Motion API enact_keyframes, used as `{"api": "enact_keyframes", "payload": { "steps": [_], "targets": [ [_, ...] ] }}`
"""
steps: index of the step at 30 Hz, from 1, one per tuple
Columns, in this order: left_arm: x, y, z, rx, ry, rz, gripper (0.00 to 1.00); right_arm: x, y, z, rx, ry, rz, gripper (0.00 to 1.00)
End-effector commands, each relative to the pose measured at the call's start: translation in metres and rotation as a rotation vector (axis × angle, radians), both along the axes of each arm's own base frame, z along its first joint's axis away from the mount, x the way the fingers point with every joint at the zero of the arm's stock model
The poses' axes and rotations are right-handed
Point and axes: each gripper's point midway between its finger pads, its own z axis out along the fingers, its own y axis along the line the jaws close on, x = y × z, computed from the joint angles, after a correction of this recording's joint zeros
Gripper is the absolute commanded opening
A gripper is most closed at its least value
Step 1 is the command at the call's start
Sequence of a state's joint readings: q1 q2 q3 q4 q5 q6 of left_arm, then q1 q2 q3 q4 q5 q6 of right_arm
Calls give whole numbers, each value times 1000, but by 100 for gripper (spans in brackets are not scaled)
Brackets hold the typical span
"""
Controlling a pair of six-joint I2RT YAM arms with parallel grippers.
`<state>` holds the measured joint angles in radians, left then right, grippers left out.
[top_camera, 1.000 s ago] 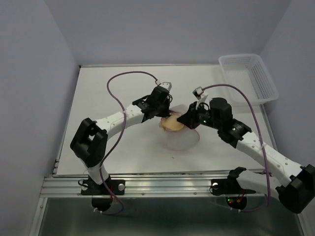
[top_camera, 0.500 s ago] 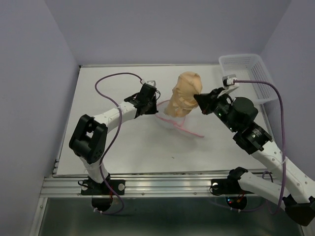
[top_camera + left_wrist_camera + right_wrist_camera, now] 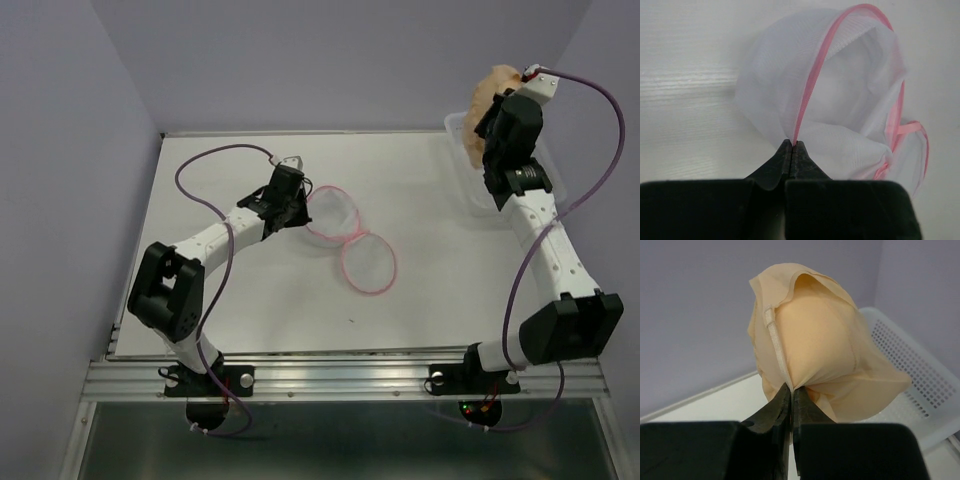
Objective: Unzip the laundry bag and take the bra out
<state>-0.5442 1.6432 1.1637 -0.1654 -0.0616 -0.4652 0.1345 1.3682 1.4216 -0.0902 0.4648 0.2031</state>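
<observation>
At the basket (image 3: 470,188) end of the desk (image 3: 230,310), the right jaws are shut tight on the bra (image 3: 487,95), pinching a fold of its lower edge just beside a narrow strap. In the right wrist view the bra (image 3: 815,355) hangs off the tips as a rounded peach cup, open rim up, clear of the desk, w/ the basket (image 3: 910,360) behind and below it. From the top view the bra overlaps the basket's far-left corner; can't tell if it sits directly over the inside or just beside the rim. The right arm is stretched up tall along the basket's left side. Well apart from the basket, twd the left arm's side, the left jaws are closed on the laundry bag (image 3: 368,262), tips clamped on the pink zipper trim where the mesh gathers. In the left wrist view the laundry bag (image 3: 840,100) is unzipped, one white mesh half standing up as a cup from the tips, pink edge arcing over it. The other half lies flat on the desk (image 3: 690,75), on the side nearer the basket; the two round halves touch at one spot.
</observation>
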Motion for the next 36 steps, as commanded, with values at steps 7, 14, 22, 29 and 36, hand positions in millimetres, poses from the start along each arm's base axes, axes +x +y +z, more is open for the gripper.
{"api": "enact_keyframes", "payload": {
  "steps": [7, 14, 22, 29, 36],
  "targets": [
    [12, -8, 56, -84, -114, -12, 0, 49, -136, -25, 22, 44, -354, 4],
    [11, -6, 44, -90, -62, 34, 0, 81, -132, -95, -7, 270, -193, 100],
    [4, 10, 43, -133, -50, 179, 0, 13, -9, -78, 99, 248, 306, 100],
    [-1, 9, 39, -168, -33, 205, 0, -66, 100, -171, 307, 460, 598, 100],
    [-11, 11, 25, -197, 2, 234, 0, -139, 156, -283, 428, 840, 651, 100]
  ]
}}
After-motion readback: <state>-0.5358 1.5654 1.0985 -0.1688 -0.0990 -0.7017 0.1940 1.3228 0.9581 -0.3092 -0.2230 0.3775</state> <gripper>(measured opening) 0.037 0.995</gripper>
